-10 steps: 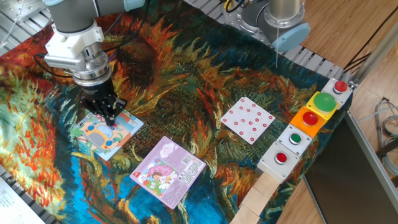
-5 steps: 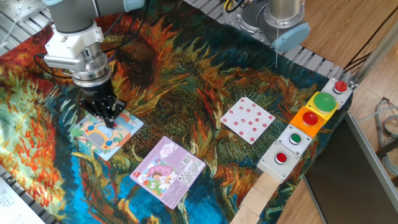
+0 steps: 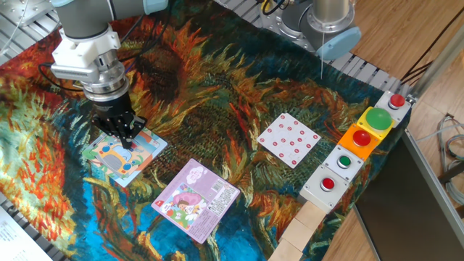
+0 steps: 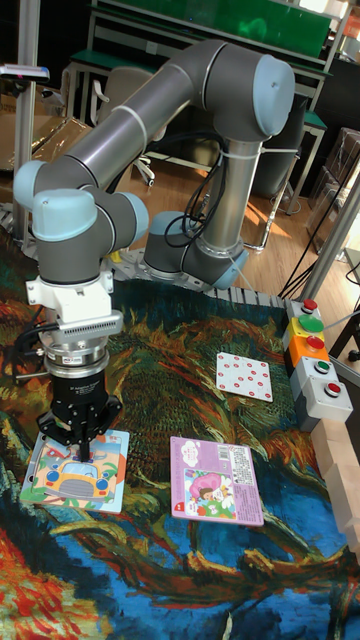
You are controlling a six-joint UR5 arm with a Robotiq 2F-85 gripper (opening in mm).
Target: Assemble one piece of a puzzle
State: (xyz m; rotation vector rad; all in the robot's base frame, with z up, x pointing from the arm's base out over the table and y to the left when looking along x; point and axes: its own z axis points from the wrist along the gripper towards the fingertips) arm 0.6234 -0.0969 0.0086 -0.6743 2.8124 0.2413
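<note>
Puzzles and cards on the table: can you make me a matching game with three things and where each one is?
Things:
1. the puzzle
2. purple-pink puzzle
3. white card with red dots

Places, as seen in the fixed view:
A. nearest the button boxes
B. right under the gripper
C. in the middle, nearest the front edge of the cloth

Pairs: 1-B, 2-C, 3-A
</note>
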